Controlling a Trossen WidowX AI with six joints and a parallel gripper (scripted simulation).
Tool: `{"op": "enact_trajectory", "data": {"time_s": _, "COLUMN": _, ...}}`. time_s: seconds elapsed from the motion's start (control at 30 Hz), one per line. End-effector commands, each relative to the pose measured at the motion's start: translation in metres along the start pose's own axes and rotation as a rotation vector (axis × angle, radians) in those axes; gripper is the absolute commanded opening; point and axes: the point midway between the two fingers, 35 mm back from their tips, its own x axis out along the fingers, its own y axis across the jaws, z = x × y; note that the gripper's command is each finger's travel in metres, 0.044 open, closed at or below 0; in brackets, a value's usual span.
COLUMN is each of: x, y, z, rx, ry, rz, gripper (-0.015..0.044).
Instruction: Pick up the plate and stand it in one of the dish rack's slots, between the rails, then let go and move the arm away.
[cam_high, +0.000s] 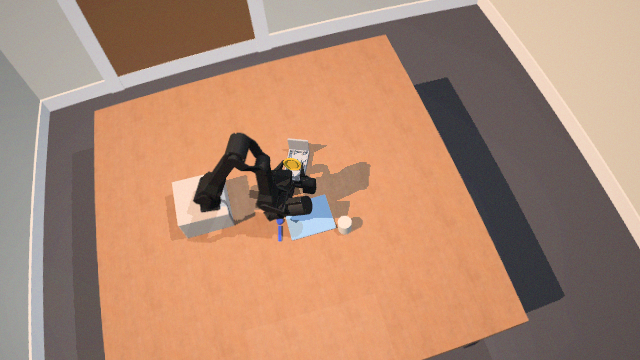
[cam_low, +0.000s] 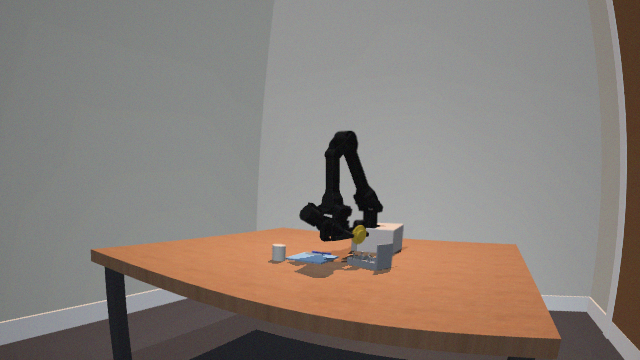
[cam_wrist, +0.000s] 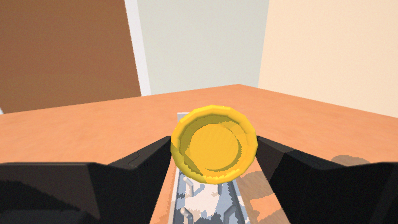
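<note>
My gripper (cam_wrist: 212, 141) (cam_high: 291, 169) (cam_low: 356, 235) is shut on the yellow plate (cam_wrist: 214, 144) (cam_high: 292, 164) (cam_low: 358, 234), gripping it by its rim on both sides. The plate stands upright on edge with its hollow face toward the wrist camera. It hangs just above the grey dish rack (cam_wrist: 206, 200) (cam_high: 301, 148) (cam_low: 372, 259), over the rack's rails. In the wrist view the rack's slots show right below the plate's lower edge. I cannot tell whether the plate touches the rails.
A light blue mat (cam_high: 317, 220) (cam_low: 311, 257) lies near the rack, with a blue utensil (cam_high: 280, 231) (cam_low: 320, 253) at its edge. A white cup (cam_high: 344, 224) (cam_low: 278, 252) stands past the mat. The arm's white base block (cam_high: 186, 210) (cam_low: 387, 235) stands behind the rack.
</note>
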Motion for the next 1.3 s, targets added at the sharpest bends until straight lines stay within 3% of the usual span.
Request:
{"op": "enact_trajectory", "data": {"time_s": 0.0, "x": 0.0, "y": 0.002, "z": 0.0, "rx": -0.007, "ry": -0.009, "rz": 0.003, "gripper": 0.0}}
{"op": "enact_trajectory", "data": {"time_s": 1.27, "x": 0.02, "y": 0.004, "z": -0.048, "rx": -0.027, "ry": -0.007, "rz": 0.008, "gripper": 0.0}}
